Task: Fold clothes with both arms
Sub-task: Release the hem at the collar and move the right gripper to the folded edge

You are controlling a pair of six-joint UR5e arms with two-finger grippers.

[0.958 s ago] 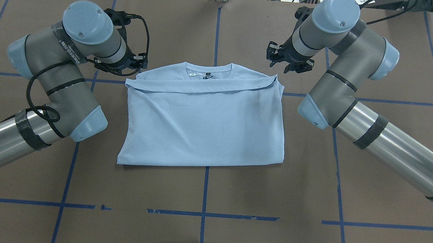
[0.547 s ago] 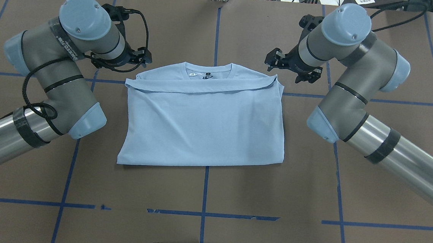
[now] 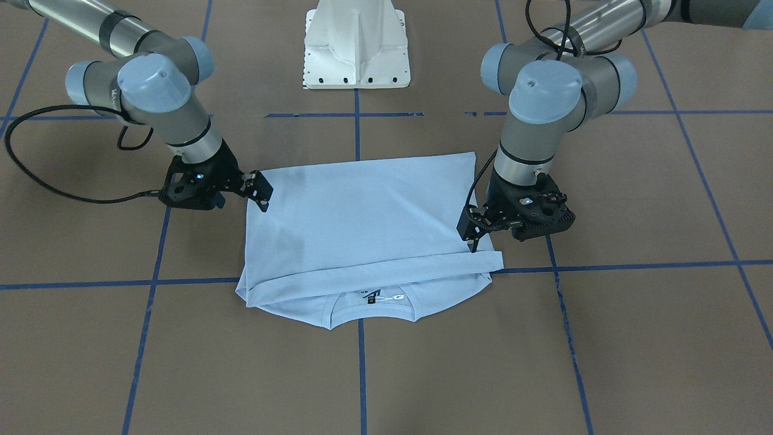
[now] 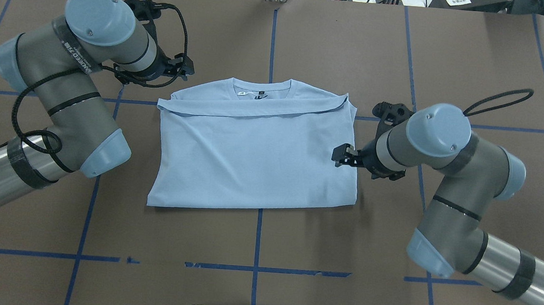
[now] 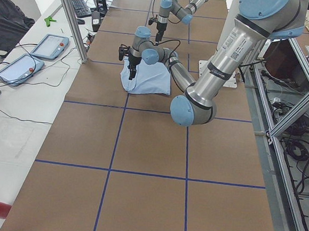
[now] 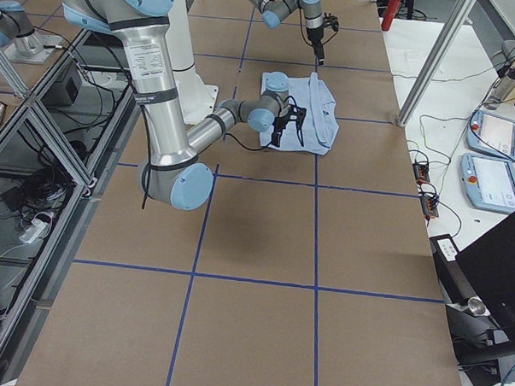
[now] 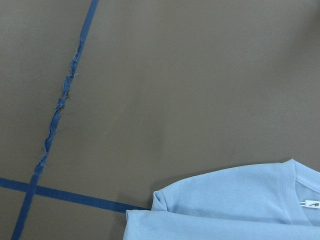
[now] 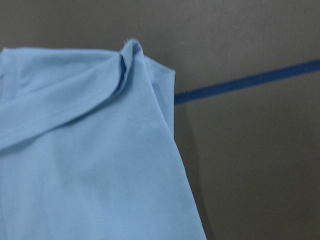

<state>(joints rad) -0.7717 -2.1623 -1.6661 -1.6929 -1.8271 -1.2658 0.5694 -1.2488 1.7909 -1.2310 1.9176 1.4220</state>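
A brown counter with blue lines fills the view. A pale blue T-shirt lies folded toward 12 o'clock. The big near right arm comes in from 11 o'clock, and its right gripper is at the shirt's 8 o'clock edge. The small far left arm is at 12 o'clock, with the left gripper pointing down just past the shirt. Two tablets lie at 3 o'clock, off the counter.

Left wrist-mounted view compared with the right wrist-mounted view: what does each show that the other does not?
Only the left wrist view shows a white tag and two crossing tape lines. Only the right wrist view shows a bunched fold corner and a single tape line. Both show the pale blue T-shirt lying on the brown table.
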